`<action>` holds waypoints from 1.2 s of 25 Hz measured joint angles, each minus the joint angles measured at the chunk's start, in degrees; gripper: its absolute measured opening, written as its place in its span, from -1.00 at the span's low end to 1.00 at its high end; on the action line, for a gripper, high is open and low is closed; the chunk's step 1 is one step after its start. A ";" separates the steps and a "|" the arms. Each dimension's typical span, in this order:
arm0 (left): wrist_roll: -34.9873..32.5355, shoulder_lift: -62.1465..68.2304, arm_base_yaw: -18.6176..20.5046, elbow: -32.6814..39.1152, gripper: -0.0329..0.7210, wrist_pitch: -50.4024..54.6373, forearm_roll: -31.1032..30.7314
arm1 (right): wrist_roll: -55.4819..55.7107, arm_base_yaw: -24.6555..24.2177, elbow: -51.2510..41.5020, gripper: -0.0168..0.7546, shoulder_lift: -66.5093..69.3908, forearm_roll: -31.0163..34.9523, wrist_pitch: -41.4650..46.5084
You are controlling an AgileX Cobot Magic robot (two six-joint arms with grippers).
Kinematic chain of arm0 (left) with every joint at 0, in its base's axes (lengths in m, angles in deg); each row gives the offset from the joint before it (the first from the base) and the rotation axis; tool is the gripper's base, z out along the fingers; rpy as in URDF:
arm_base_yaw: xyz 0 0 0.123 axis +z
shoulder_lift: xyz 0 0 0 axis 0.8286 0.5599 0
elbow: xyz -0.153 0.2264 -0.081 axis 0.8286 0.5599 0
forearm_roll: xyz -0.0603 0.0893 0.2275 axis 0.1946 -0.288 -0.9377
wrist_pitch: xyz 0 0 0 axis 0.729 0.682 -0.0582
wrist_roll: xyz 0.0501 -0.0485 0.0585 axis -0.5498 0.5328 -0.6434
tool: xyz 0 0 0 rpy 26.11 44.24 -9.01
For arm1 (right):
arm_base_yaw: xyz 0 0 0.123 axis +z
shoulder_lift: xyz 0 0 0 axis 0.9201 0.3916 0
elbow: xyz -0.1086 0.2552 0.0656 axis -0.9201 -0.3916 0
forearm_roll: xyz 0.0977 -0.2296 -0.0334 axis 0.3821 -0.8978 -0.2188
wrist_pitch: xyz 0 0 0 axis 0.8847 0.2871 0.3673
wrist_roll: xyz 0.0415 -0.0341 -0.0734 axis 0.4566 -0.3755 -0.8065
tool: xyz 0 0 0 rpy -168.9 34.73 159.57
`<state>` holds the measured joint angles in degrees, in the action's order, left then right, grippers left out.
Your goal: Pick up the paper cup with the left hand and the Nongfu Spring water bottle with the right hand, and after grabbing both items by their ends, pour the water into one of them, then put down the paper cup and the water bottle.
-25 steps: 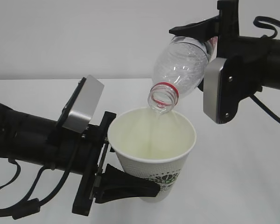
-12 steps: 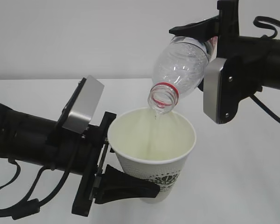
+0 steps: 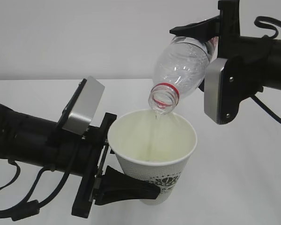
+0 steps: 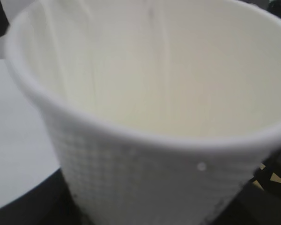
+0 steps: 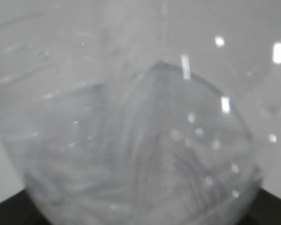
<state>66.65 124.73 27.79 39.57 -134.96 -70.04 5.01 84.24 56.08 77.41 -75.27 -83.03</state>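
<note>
Clamping the paper cup (image 3: 152,152) low on its side, my left hand (image 3: 126,187) has its black fingers spread to the cup's width and closed on it near the base, which leaves the rolled rim free and the mouth facing up to catch what falls. My right hand (image 3: 201,35) grips the Nongfu Spring water bottle (image 3: 180,70) by its bottom end, jaws set wide around the clear ribbed body, so the neck can swing down unobstructed. I hold the bottle tilted steeply, red neck ring lowest, its open mouth just above the far side of the cup and inside the rim's outline, so the thin stream of water (image 3: 155,123) drops onto the white inner wall rather than the table (image 3: 253,178). From my left wrist the cup fills the view, upright, its inside faintly yellowish. From my right wrist I see only blurred plastic. On the cup's near side a green logo shows beside my finger, with dotted grey lettering too small to read. The bottle's label is hidden behind my right hand, save a sliver of red.
</note>
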 joint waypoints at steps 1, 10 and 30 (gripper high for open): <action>0.00 0.00 0.00 0.00 0.38 0.00 0.00 | 0.00 0.00 0.00 0.32 0.00 0.00 -0.07; 0.29 0.00 0.00 0.00 0.38 0.00 -0.13 | 0.00 0.00 0.00 0.32 0.00 0.00 -0.07; 0.51 0.00 0.00 0.00 0.37 0.00 -0.13 | 0.00 0.00 0.00 0.32 0.00 0.36 -0.47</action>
<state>67.16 124.73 27.79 39.57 -134.96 -70.17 5.01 84.24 56.08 77.41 -74.91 -83.50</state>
